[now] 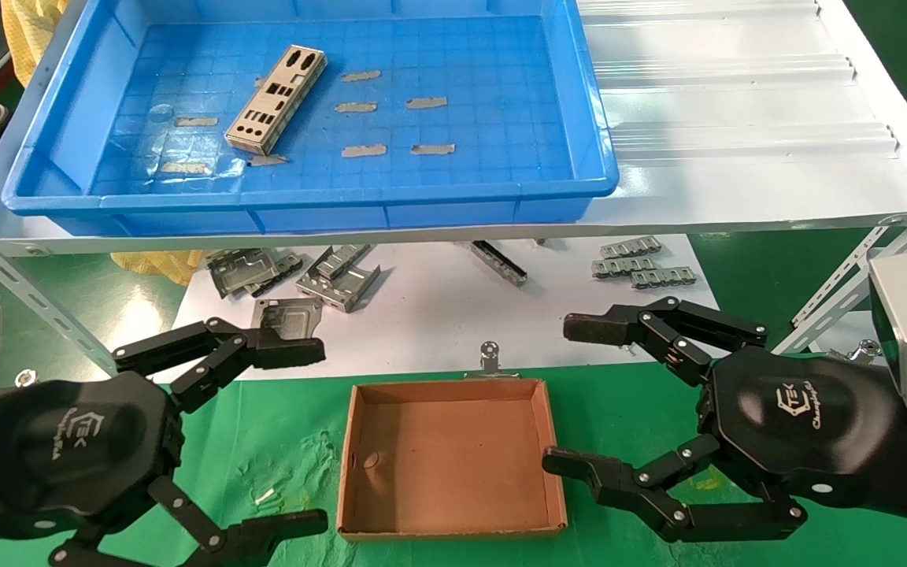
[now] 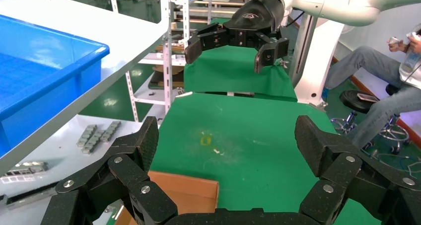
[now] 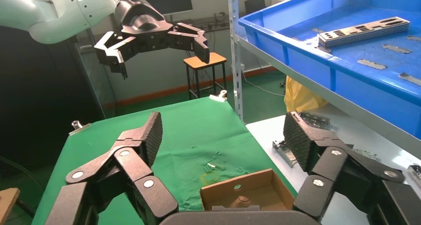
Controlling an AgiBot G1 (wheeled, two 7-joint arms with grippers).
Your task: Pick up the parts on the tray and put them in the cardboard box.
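The parts, a stack of thin silvery punched plates (image 1: 275,99), lie slanted in the left half of the blue tray (image 1: 600,169) on the upper shelf; the stack (image 3: 365,31) shows in the right wrist view too. The brown cardboard box (image 1: 449,458) sits empty on the green cloth below, between both grippers. My left gripper (image 1: 300,435) hangs open left of the box, nothing between its fingers. My right gripper (image 1: 571,394) hangs open right of the box, also empty. Each wrist view shows the other arm's open gripper farther off.
Small grey tape strips (image 1: 363,106) dot the tray floor. Chunky grey folded brackets (image 1: 338,276) and small metal pieces (image 1: 642,266) lie on the white lower board behind the box. The white shelf (image 1: 737,118) runs right of the tray, with slotted steel legs (image 1: 839,287) at both sides.
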